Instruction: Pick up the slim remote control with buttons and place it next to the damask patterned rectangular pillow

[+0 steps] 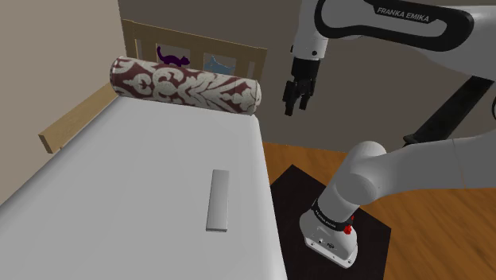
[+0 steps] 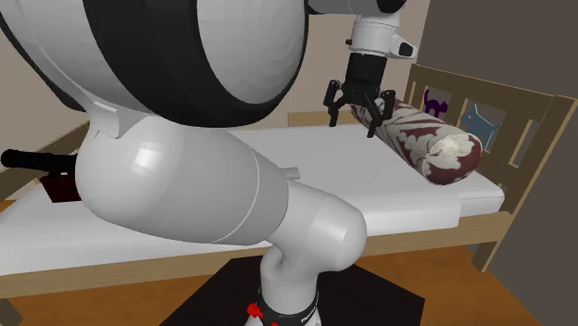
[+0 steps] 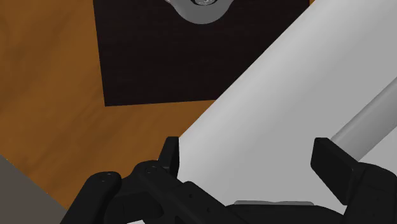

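Black two-finger gripper (image 1: 296,107) hangs empty in the air just off the edge of the white mattress (image 1: 119,175), its jaws spread wide apart. The slim, flat grey remote control (image 1: 218,200) lies on that mattress near its edge, well apart from the maroon-and-white damask bolster pillow (image 1: 187,86). The remote looks light, rigid and probably smooth. Pinching across its narrow width at mid-length should balance it, though the bedding may give underneath.
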Controlling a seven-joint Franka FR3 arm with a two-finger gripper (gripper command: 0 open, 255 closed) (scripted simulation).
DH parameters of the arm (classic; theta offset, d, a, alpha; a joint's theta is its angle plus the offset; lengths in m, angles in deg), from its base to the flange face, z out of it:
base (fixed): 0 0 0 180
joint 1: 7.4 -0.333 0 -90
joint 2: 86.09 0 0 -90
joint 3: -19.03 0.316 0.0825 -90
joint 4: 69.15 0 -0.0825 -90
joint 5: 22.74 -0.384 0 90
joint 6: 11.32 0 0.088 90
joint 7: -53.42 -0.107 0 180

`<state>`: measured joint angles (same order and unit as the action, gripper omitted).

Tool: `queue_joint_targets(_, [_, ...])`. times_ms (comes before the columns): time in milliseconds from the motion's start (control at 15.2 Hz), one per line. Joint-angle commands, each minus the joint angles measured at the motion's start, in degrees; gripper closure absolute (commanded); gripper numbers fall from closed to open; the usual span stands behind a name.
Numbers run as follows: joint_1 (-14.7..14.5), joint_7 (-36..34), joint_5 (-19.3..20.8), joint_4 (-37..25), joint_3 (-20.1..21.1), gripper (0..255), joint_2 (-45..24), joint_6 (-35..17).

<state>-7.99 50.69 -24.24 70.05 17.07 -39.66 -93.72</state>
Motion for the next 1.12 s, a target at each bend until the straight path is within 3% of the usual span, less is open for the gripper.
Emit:
queue_joint_targets(0, [0.0, 0.0, 0.0, 0.0, 0.0, 0, 0.0, 0.0])
queue_joint_targets(528, [-1.2, -18.1, -10.1, 10.5, 12.6, 0, 5.0, -9.6])
queue_joint_targets(1056, [-2.5, -36.1, -20.1, 14.3, 27.6, 0, 0.5, -22.8])
